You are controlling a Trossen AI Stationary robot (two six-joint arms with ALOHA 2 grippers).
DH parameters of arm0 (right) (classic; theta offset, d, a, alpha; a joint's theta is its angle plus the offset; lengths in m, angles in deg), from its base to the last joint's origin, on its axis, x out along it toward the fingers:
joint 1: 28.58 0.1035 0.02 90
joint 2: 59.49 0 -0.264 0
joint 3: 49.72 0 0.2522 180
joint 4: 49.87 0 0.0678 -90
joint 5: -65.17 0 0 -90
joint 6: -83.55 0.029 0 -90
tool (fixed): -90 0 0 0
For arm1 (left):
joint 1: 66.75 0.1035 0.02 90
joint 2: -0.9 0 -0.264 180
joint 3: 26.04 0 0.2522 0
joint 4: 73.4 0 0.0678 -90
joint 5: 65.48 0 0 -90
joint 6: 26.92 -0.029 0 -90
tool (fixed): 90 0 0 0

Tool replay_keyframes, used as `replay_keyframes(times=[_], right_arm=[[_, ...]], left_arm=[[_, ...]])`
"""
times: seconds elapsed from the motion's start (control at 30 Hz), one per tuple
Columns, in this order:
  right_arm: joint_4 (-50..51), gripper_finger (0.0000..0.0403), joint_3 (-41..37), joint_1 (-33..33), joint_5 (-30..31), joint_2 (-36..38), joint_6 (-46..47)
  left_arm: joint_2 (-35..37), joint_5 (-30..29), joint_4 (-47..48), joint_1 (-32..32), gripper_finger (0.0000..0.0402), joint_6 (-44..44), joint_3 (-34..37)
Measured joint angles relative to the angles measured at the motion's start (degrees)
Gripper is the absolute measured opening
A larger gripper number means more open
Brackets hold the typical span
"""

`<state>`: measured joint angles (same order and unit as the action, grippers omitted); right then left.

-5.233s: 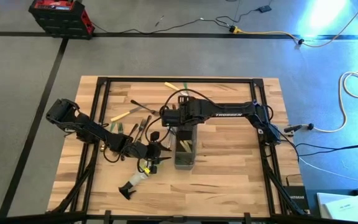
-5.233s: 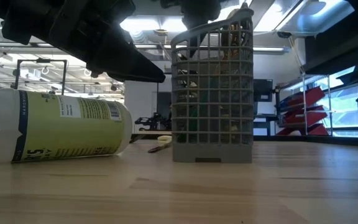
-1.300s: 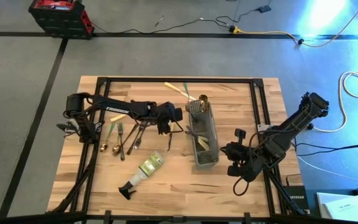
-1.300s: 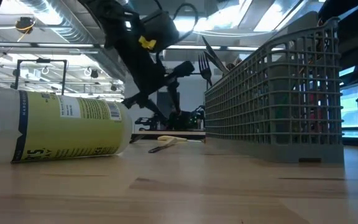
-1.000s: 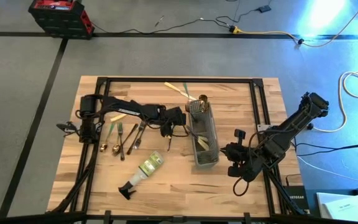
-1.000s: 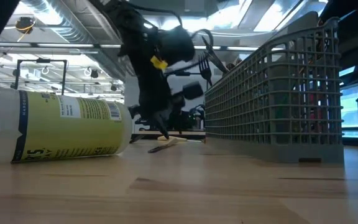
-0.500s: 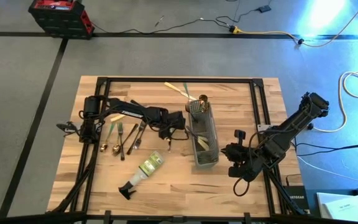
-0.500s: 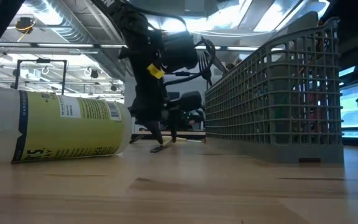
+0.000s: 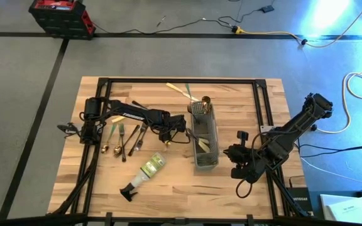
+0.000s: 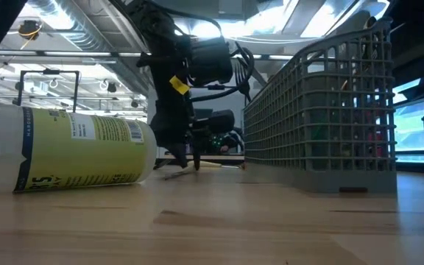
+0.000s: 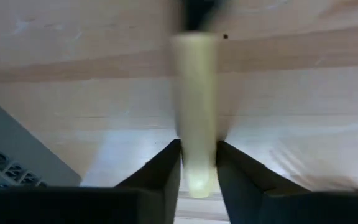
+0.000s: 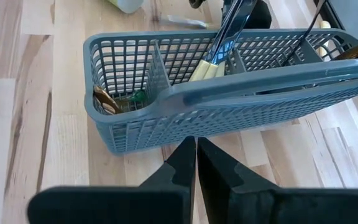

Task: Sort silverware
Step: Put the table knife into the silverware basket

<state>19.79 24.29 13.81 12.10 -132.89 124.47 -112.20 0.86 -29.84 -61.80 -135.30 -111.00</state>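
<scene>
The light butcher-block wooden table [image 9: 244, 182] carries everything, with a black frame around its edges. The left arm [image 9: 127, 113] reaches across it from the left side toward the middle, and the right arm [image 9: 281, 141] is folded at the right edge. The long grey mesh plastic caddy [image 9: 205, 141] lies just right of the table's centre; the right wrist view shows several cream-handled pieces [image 12: 207, 68] and a dark bronze one [image 12: 104, 99] inside its compartments, and gold ones stick out of its far end [image 9: 204, 100]. A clear spray bottle with a yellow-green label and black nozzle [image 9: 144, 172] lies on its side nearer the front edge, left of the caddy.

The left gripper [image 9: 168, 133] is down at the tabletop just left of the caddy, its two dark fingers [image 11: 166, 168] pressed against either side of a cream utensil handle [image 11: 194, 106] that lies on the wood; its other end is blurred. The right gripper [image 9: 237, 157] hangs just right of the caddy, its fingers [image 12: 182, 165] closed together on nothing.

More loose silverware [image 9: 126, 135], forks and spoons with dark and green handles, lies in a row farther left, under the left arm. A cream-handled piece [image 9: 180, 90] lies near the far edge.
</scene>
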Motion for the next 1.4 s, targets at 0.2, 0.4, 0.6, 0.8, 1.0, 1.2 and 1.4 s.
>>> replay_keyframes(times=[0.2, 0.4, 0.6, 0.8, 1.0, 1.2, 1.4], right_arm=[[-0.02, 0.0000, 0.00, 0.00, 0.02, 0.00, -0.02], [-0.02, 0.0000, 0.00, 0.00, 0.00, 0.00, 0.00], [-0.02, 0.0000, 0.00, 0.00, -0.02, 0.00, -0.04], [-0.04, 0.0000, 0.00, 0.00, -0.02, 0.00, -0.28], [-0.04, 0.0000, 0.00, 0.00, -0.04, 0.00, -0.29], [-0.04, 0.0000, 0.00, 0.00, -0.05, 0.00, -0.30], [-0.07, 0.0000, 0.01, 0.00, -0.05, 0.00, -0.30]], left_arm=[[0.07, 0.72, -0.28, 0.00, 0.0052, 1.73, 0.00], [0.11, 1.16, 1.87, -0.02, 0.0075, -0.60, 0.00], [0.09, -1.20, 2.32, -0.88, 0.0085, -1.68, 0.07], [0.07, -3.25, 3.48, -1.53, 0.0086, 0.68, 0.13], [0.07, -3.56, 6.05, -1.58, 0.0086, 5.67, 0.13], [0.37, -3.67, 5.45, -1.75, 0.0086, 7.20, 0.13], [0.42, -4.99, 5.36, -2.02, 0.0086, 11.53, 0.13]])
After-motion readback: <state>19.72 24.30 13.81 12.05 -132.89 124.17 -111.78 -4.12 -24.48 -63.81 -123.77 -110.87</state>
